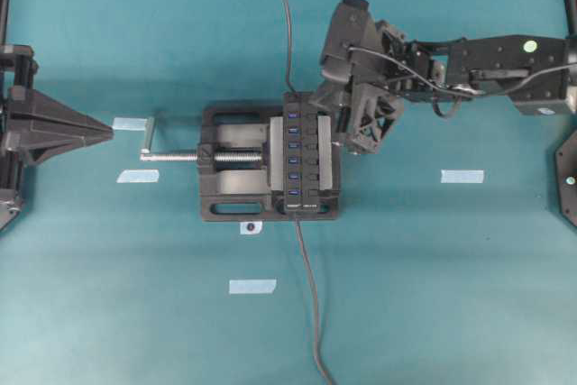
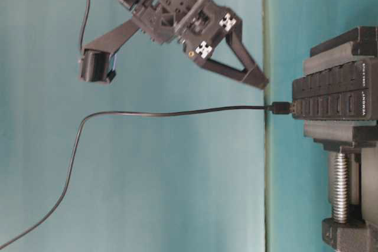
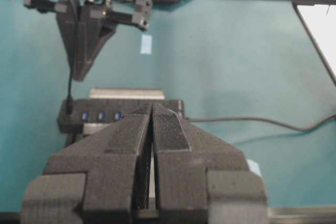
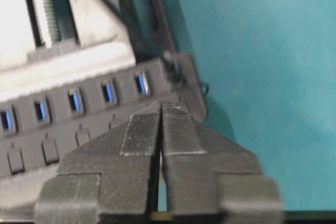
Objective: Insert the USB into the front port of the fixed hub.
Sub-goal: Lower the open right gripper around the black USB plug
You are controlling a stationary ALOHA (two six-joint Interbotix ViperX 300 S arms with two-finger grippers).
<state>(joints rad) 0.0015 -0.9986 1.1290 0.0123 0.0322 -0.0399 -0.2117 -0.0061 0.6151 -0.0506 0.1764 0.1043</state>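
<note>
Judging by your views, the USB (image 2: pixel 280 108) sits at the hub's (image 2: pixel 336 98) end; your right tool (image 2: pixel 263 82), nearly closed, empty, hovers beside. Grip the stiff plug, not its limp cable (image 2: pixel 147 113).

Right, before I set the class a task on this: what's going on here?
The USB sits plugged into the end of the fixed hub, which a vise clamps. The right pincer hangs just above the plug, holding nothing, jaws nearly together. The left pincer is shut and empty, parked well clear at the table's edge.
</note>
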